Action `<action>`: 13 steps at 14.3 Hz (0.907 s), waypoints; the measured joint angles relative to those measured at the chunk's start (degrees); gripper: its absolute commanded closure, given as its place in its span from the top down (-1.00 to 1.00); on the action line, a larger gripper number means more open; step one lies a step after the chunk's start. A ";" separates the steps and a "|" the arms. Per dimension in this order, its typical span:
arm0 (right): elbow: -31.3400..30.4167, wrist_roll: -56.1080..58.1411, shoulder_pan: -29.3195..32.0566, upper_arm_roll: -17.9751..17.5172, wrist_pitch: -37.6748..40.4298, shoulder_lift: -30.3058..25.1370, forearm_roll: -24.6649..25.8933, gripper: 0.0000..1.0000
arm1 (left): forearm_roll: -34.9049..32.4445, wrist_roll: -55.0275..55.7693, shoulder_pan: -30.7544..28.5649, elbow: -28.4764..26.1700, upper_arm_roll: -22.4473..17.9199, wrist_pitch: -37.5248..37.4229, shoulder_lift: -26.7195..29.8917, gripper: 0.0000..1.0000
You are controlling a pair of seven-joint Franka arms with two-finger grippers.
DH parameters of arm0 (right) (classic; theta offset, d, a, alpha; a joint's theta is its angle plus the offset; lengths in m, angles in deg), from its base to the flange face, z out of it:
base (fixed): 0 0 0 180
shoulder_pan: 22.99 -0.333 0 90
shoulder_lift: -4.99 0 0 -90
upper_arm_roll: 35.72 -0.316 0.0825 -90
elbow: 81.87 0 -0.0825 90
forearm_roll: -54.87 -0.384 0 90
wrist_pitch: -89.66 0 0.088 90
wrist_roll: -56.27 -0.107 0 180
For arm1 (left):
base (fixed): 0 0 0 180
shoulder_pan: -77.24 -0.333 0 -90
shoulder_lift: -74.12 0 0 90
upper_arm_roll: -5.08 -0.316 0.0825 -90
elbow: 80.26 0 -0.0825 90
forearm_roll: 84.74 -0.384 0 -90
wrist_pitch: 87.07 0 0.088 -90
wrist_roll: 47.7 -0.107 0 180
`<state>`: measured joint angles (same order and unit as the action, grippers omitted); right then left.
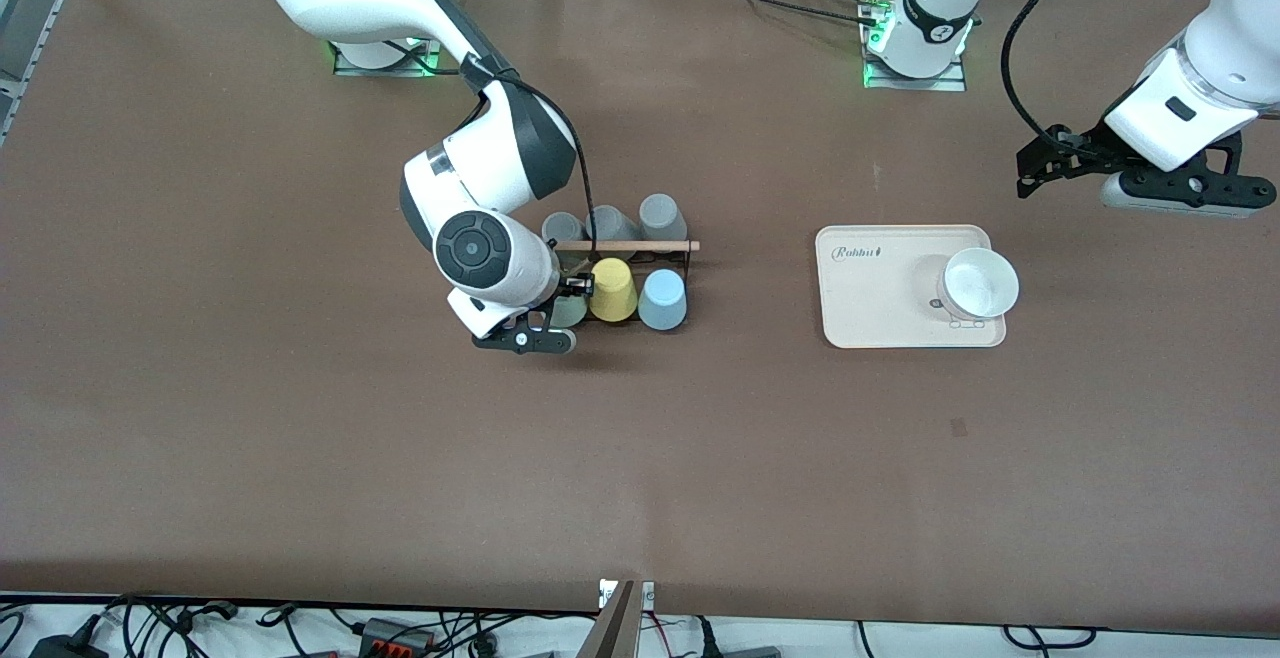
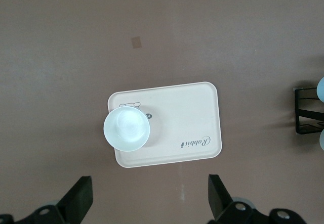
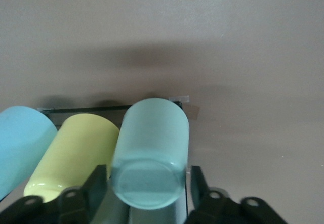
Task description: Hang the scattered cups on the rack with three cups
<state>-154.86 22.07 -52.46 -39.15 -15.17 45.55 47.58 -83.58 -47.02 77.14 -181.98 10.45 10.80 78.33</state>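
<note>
Right gripper (image 3: 147, 188) sits at the rack (image 1: 672, 256), fingers straddling the mint-green cup (image 3: 151, 153) beside the yellow cup (image 1: 612, 289). They aren't pinching it. Left gripper (image 2: 152, 204) waits spread wide, well apart from the rack.

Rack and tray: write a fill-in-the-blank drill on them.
1. The right pincer is at the mint-green cup on the rack, which stands beside the ____ cup.
2. The rack's row farther from the front camera holds ____ grey cups.
3. On the beige tray the white cup stands ____, mouth up.
4. The left pincer waits near the tray, its jaws ____.
Missing words: yellow; three; upright; open.
</note>
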 measured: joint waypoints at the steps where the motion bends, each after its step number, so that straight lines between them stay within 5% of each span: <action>1: 0.47 0.00 0.00 0.14 0.00 -0.05 0.01 1.00 | 0.00 0.00 0.00 0.00 0.00 0.00 0.00 1.00; 7: 2.10 0.00 2.28 0.95 3.03 -4.99 0.15 1.00 | 0.00 0.00 -0.01 0.03 -0.01 0.00 0.00 1.00; 13: 2.23 3.49 12.69 1.20 7.26 -11.14 0.16 1.00 | 0.00 0.00 -0.02 0.05 -0.02 0.00 -0.07 1.00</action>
<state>-152.63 25.56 -39.77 -37.95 -7.91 34.41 47.74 -83.58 -47.02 77.12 -181.93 10.43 10.79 78.26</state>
